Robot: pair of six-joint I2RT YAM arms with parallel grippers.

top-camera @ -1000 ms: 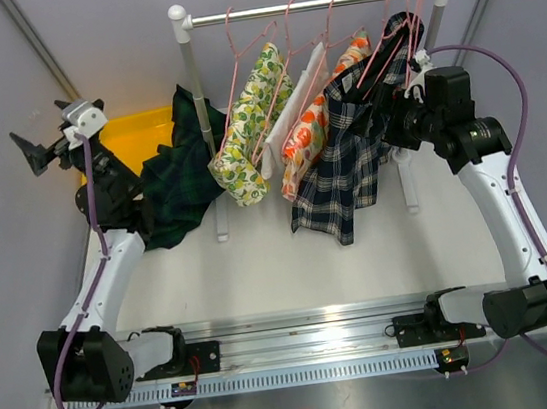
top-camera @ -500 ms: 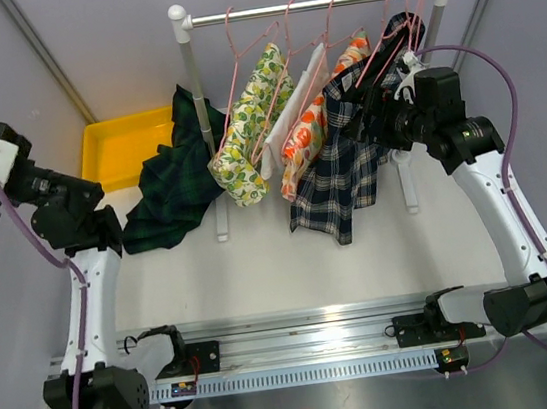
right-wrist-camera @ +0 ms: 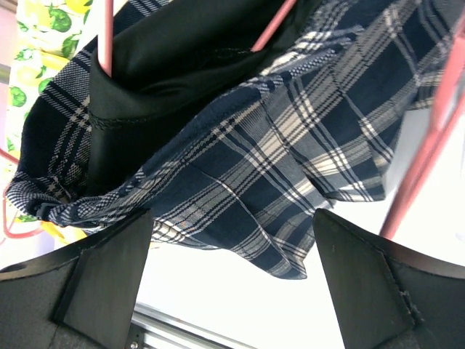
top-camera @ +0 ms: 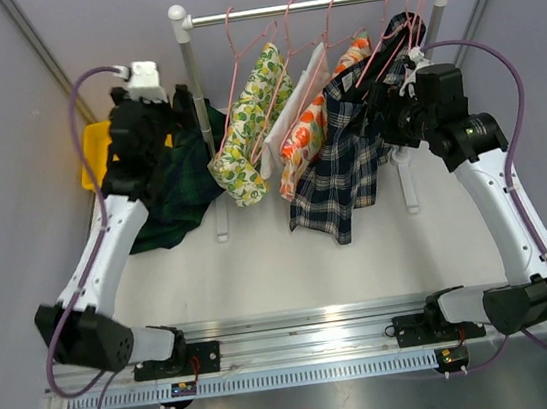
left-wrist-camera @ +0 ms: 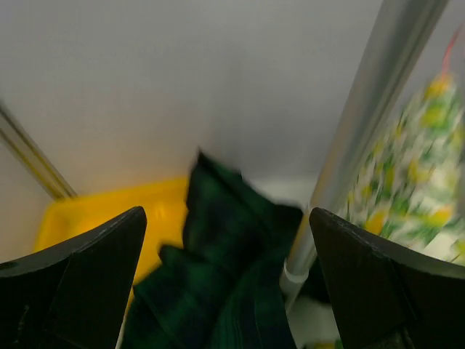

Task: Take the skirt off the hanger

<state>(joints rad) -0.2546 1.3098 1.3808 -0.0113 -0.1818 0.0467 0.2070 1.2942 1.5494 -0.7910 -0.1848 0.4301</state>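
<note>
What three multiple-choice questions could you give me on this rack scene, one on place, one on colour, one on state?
1. Where is the yellow bin relative to the rack?
A. to its right
B. to its left
C. hanging on it

2. What colour are the hangers?
A. pink
B. blue
C. black

3. How is the right tool?
A. shut on a hanger
B. shut on cloth
C. open

Answers:
1 B: in the top view the yellow bin sits left of the rack's left post.
2 A: the hangers show pink in both the top and right wrist views.
3 C: its fingers stand wide apart before the plaid skirt, gripping nothing.
</note>
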